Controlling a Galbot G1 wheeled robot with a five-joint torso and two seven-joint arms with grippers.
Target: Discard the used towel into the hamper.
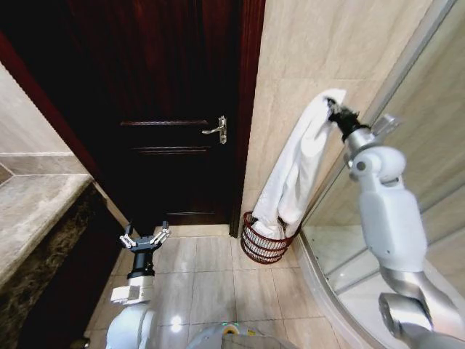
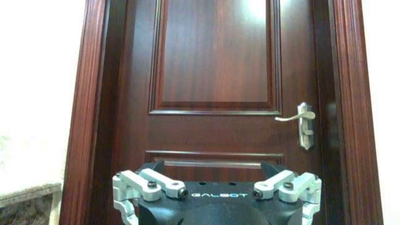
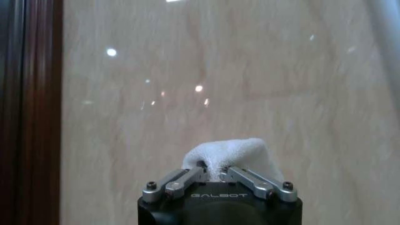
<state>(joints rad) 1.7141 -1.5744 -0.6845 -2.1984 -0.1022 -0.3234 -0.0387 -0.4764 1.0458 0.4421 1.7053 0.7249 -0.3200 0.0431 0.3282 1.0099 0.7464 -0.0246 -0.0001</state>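
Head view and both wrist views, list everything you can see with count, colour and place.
towel: one, white, hanging from the right hand, lower end in the hamper
hamper: one, dark reddish-brown wire, on the floor by the tiled wall
door: one, dark wood, straight ahead
door handle: one, silver, on the door
countertop: one, grey stone, at left
left hand: open, low, facing the door
right hand: shut on the towel, raised

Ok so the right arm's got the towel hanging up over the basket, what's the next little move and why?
Probably lower the right gripper straight down before letting go. Its jaws are shut on the towel up high, and the towel's bottom end already dips inside the hamper, so lowering should feed the rest in. The left gripper waits open, low by the door.
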